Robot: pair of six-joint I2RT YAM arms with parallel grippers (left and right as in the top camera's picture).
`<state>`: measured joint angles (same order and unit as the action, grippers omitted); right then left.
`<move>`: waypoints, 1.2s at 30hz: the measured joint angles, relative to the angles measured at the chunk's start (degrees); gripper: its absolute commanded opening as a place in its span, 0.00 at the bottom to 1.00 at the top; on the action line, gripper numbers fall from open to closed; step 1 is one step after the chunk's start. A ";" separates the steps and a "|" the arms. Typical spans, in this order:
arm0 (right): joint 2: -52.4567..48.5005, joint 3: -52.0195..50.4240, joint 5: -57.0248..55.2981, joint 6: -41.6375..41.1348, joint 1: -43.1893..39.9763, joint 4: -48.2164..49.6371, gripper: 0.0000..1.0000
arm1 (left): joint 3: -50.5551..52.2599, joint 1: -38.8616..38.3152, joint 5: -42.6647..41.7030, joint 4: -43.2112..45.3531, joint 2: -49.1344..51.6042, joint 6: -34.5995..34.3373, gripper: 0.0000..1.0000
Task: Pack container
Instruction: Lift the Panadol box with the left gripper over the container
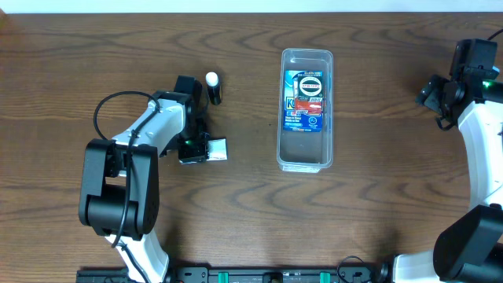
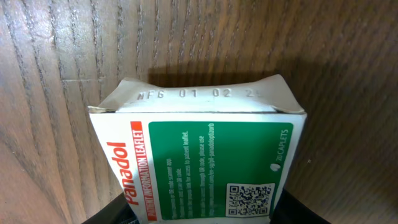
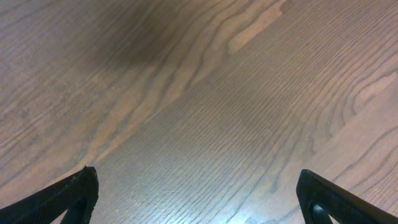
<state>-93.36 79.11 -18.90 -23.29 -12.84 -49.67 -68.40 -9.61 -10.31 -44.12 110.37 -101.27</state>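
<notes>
Left end effector point(image 1: 203, 149) clamped on tablet box point(image 2: 205, 162) for transfer to container point(image 1: 305, 151) at its right; right end effector point(image 3: 199, 198) spread, idle.

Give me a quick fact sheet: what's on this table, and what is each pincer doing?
Table: brown wood
Container: clear open tub, mid-table
Inside it: blue snack box, lying flat towards the far end; near end empty
Left pincer: closed on a Panadol box, on the table's left half
Right pincer: open, holding nothing, over bare wood at the far right
Also out: small dark tube with a white cap, lying loose beside the left arm
</notes>
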 measured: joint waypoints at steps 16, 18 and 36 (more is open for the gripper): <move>0.00 0.00 0.00 0.00 0.00 0.00 0.99 | 0.00 0.00 -0.02 0.02 -8.94 9.29 0.48; 0.00 0.00 0.00 0.00 -0.02 0.00 0.99 | 0.00 0.00 -0.22 0.02 -12.59 11.19 0.48; 0.00 -0.02 0.00 0.00 0.00 0.00 0.99 | -0.09 -20.94 -2.86 23.78 -29.77 33.73 0.48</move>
<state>-93.36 79.09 -18.90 -23.29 -12.84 -49.67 -68.49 -30.55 -13.17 -20.34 80.60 -67.55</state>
